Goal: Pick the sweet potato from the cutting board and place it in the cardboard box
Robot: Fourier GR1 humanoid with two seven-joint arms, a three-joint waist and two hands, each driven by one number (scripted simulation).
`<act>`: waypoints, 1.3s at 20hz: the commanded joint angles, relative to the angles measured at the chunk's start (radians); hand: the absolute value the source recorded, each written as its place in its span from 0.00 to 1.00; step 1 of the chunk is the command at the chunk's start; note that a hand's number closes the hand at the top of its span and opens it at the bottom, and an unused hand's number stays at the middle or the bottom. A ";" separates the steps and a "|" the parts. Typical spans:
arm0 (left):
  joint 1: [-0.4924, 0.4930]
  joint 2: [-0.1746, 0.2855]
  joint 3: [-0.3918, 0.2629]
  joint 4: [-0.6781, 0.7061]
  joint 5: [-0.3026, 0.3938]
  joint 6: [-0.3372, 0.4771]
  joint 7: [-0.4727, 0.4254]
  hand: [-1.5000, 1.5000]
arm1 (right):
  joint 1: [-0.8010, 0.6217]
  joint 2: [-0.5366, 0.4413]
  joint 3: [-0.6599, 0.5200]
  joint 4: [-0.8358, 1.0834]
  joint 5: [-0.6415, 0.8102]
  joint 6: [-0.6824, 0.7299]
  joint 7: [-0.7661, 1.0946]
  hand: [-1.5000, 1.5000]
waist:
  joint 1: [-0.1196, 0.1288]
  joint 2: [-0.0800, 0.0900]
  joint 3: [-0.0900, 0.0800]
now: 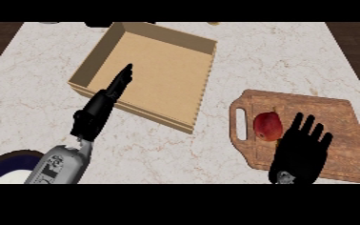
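Observation:
A reddish sweet potato [267, 126] lies on the wooden cutting board [330, 109] at the right, near the board's handle slot. My right hand [302, 150] hovers over the board just right of and below the sweet potato, fingers straight and spread, holding nothing. The open cardboard box [158, 71] sits at the upper middle of the counter and has nothing in it. My left hand [105, 102] stands edge-on over the box's near-left wall, fingers straight and pointing into the box.
The marble counter [281, 52] spans the view, with dark wood floor at both upper corners. A dark-rimmed white plate [14, 167] peeks in at the lower left beside my left forearm. Small dark items sit at the counter's far edge.

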 commanded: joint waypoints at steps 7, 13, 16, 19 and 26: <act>-0.027 -0.046 0.025 0.064 -0.025 -0.016 -0.013 0.50 | 0.069 0.001 -0.031 0.111 0.091 -0.042 0.036 0.00 | -0.006 0.011 0.011; 0.011 -0.018 0.046 -0.027 -0.018 -0.049 0.012 0.50 | 0.018 -0.032 -0.149 0.128 0.027 -0.018 -0.045 1.00 | 0.001 0.009 0.011; 0.007 -0.026 0.049 -0.050 -0.020 -0.044 0.050 0.50 | 0.059 -0.040 -0.114 0.106 0.048 0.003 -0.062 1.00 | 0.000 0.008 0.011; -0.034 -0.005 0.078 -0.090 -0.005 -0.054 0.127 0.50 | 0.060 -0.053 -0.092 0.126 0.089 -0.018 -0.069 1.00 | 0.003 0.008 0.011; 0.007 -0.060 0.009 -0.035 -0.058 -0.057 0.038 0.50 | -0.122 0.063 0.241 0.107 0.010 0.023 -0.027 1.00 | 0.057 0.013 0.012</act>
